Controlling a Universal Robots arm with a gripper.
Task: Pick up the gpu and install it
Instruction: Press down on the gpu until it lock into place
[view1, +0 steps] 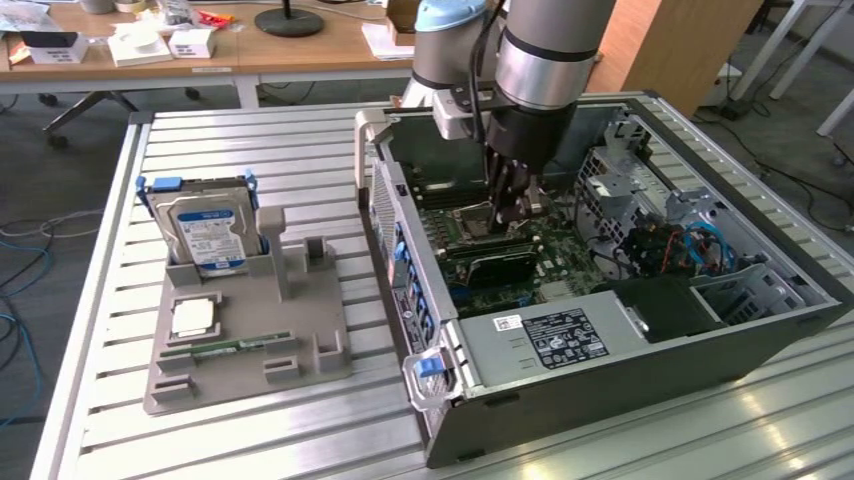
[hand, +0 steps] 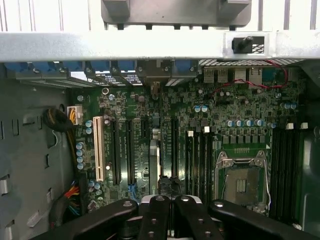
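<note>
The open computer case (view1: 400, 240) lies on its side on the slatted metal table. My gripper (view1: 515, 222) reaches down into it over the green motherboard (view1: 567, 255). The gpu (view1: 499, 264) is a thin dark card standing on edge just under the fingertips. From the wrist, the gpu (hand: 155, 165) appears edge-on as a narrow grey strip running along the black expansion slots (hand: 131, 150). The black fingers (hand: 150, 220) are pressed together on its upper edge, so my gripper (hand: 170, 197) is shut on the card. Whether the card sits fully in a slot I cannot tell.
A grey holder (view1: 247, 340) on the exterior view's left carries the silver hard drive (view1: 200, 230) and a narrow green memory stick (view1: 227, 347). The CPU socket (hand: 242, 182), memory slots (hand: 200, 160) and a white slot (hand: 97, 147) surround the card. A power supply (view1: 561, 340) and cables (view1: 674, 250) crowd the case.
</note>
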